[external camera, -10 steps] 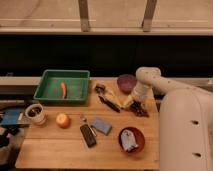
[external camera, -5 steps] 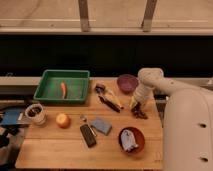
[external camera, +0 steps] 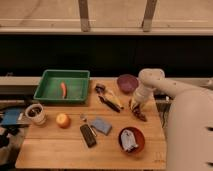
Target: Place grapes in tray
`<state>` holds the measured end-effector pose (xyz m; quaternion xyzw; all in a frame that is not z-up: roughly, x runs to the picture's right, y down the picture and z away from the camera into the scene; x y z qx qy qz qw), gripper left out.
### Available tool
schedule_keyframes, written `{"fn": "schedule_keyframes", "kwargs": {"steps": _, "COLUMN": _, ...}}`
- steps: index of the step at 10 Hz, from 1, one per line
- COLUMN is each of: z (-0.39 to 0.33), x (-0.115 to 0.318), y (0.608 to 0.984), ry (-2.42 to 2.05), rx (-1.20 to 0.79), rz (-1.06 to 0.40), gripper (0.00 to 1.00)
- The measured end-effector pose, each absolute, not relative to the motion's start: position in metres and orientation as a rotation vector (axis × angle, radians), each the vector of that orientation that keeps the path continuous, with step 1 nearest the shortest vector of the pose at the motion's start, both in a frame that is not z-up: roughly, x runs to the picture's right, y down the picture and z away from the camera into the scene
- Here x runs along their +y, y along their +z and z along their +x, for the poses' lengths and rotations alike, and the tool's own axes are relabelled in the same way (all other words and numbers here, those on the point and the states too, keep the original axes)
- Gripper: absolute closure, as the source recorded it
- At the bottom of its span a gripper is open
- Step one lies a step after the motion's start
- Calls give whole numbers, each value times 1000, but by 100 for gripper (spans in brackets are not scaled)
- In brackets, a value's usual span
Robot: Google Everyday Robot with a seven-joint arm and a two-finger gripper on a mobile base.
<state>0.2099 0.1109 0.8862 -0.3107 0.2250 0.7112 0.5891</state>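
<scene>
Tray (external camera: 47, 89), well left of the gripper, holds only an orange item (external camera: 63, 90). Gripper (external camera: 135, 104) hangs low just right of the banana (external camera: 114, 100), its tip at the grapes (external camera: 140, 115) on the table. The bunch is judged light, soft, lumpy and easily bruised, so pinch gently across its middle. Whether the gripper is spread or closed cannot be told.

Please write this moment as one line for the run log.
claw: low on the right, just above grapes, contact unclear | tray: back left, no grapes inside | placing: not yet done
</scene>
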Motion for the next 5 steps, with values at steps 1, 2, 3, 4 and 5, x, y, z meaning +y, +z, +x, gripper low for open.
{"fn": "schedule_keyframes", "kwargs": {"steps": 1, "z": 210, "x": 102, "y": 879, "ry": 1663, "rx": 518, "rz": -712, "gripper": 100}}
{"fn": "schedule_keyframes", "kwargs": {"steps": 2, "z": 207, "x": 86, "y": 867, "ry": 1669, "rx": 502, "rz": -694, "gripper": 100}}
{"fn": "schedule_keyframes", "kwargs": {"steps": 3, "z": 202, "x": 70, "y": 855, "ry": 1673, "rx": 477, "rz": -676, "gripper": 100}}
{"fn": "schedule_keyframes", "kwargs": {"steps": 4, "z": 200, "x": 58, "y": 846, "ry": 1679, "rx": 456, "rz": -661, "gripper": 100}}
{"fn": "schedule_keyframes", "kwargs": {"steps": 5, "z": 197, "x": 38, "y": 832, "ry": 1701, "rx": 401, "rz": -631, "gripper": 100}}
